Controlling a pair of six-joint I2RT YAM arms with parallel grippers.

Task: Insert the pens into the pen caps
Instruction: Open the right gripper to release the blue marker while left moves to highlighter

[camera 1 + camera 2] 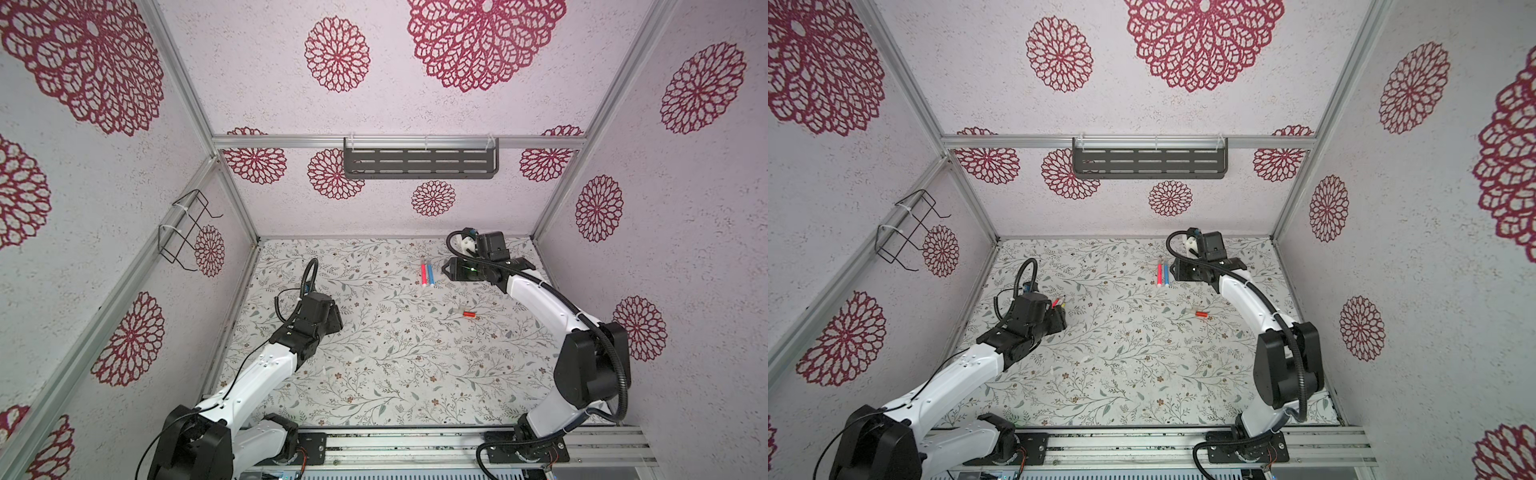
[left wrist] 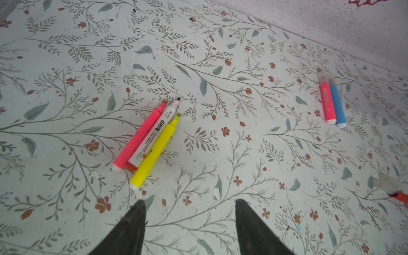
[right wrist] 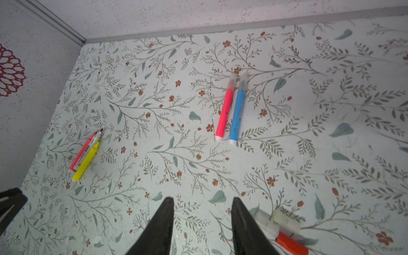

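Lying on bench [image 1: 374,374]: three separate groups of task items, none lifted.
Capped pair: capped pink pen [image 3: 225,114] and capped blue pen [image 3: 237,114], parallel and side by side. Each wears a pale translucent cap. They sit near the far edge, right of the middle.
Uncapped trio: bare pink pen [image 2: 138,139], white-barrelled marker [image 2: 154,134] and yellow pen [image 2: 154,152], pressed together with tips exposed and pointing the same way. They sit toward the left edge, in the far half.
Loose caps: pale caps [image 3: 278,220] clustered with a short red piece [image 3: 291,242] against them. The count of pale ones is unclear. They sit in the right half, nearer the bench middle than the capped pair.
Left end effector [image 2: 188,202]: released, fingers spread wide with nothing between them. It hangs over bare bench just beside the yellow pen's tail end.
Right end effector [image 3: 202,198]: released and empty, with a narrower gap than the left. The loose caps lie on the bench well below the fingers, touching neither.
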